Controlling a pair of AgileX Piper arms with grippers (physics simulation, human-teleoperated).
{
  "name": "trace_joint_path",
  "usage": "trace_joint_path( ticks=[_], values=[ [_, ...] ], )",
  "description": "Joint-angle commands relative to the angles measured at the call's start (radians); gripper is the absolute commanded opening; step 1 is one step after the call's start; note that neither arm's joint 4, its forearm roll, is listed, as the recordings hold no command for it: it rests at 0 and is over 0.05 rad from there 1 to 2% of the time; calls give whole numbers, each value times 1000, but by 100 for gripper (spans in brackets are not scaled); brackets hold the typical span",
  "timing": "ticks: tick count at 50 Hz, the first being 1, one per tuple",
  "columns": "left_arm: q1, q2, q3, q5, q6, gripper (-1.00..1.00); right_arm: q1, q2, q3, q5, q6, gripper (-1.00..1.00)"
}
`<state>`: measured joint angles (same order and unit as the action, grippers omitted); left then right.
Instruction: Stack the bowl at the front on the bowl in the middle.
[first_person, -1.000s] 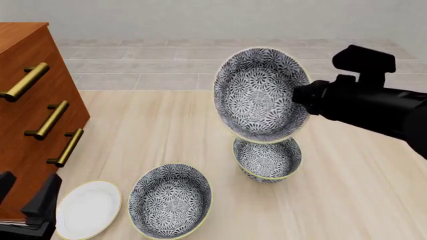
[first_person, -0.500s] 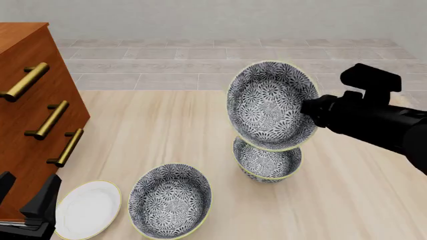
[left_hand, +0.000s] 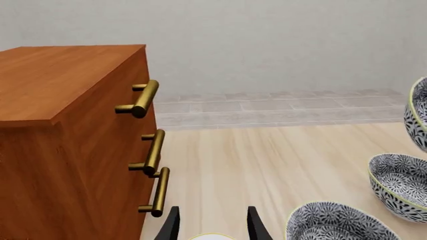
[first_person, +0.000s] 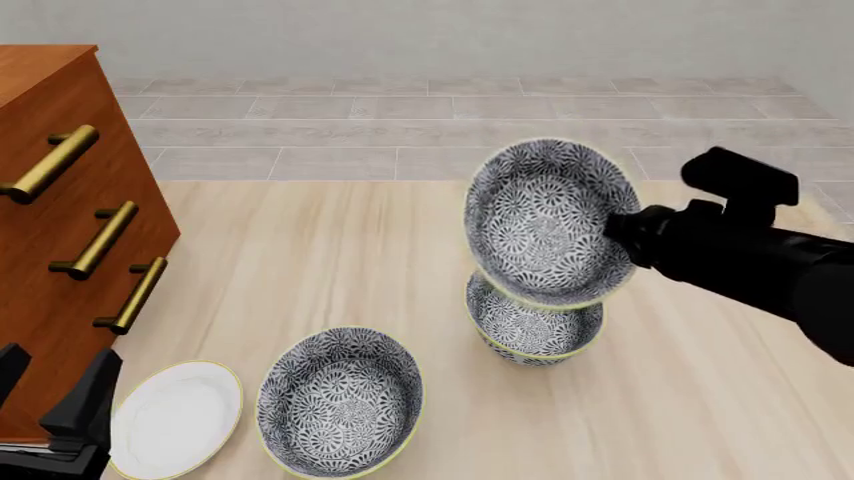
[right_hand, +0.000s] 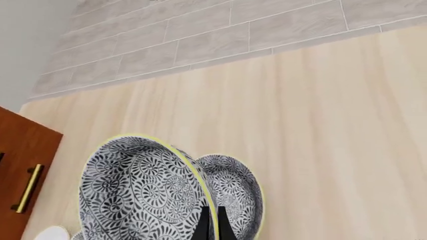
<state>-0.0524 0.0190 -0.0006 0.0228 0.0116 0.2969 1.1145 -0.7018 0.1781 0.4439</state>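
Held bowl (first_person: 550, 222) has dropped lower toward middle bowl (first_person: 534, 323) since earlier; right gripper (right_hand: 210, 226) pinches its rim, tilted. Left gripper (left_hand: 212, 225) idle, parted, holding nothing. Next: level, lower, release.

Grey-and-white flowered bowls (first_person: 551, 222), yellowish rims

A brown wooden cabinet (first_person: 60, 215) with brass handles (first_person: 100, 240) stands on pale wood floor (first_person: 307, 260); behind it, grey tiles (first_person: 334, 120).
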Motion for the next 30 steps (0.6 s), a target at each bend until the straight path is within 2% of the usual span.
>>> trace_joint_path(
  ticks=[1, 14, 30],
  values=[
    [0, 3, 0, -1, 2, 100, -53, 84, -9, -50, 4, -100],
    [2, 2, 0, -4, 4, 100, -70, 154, 12, -103, 12, -100],
    [2, -14, 1, 6, 5, 100, -49, 196, 39, -147, 20, -100]
  ],
)
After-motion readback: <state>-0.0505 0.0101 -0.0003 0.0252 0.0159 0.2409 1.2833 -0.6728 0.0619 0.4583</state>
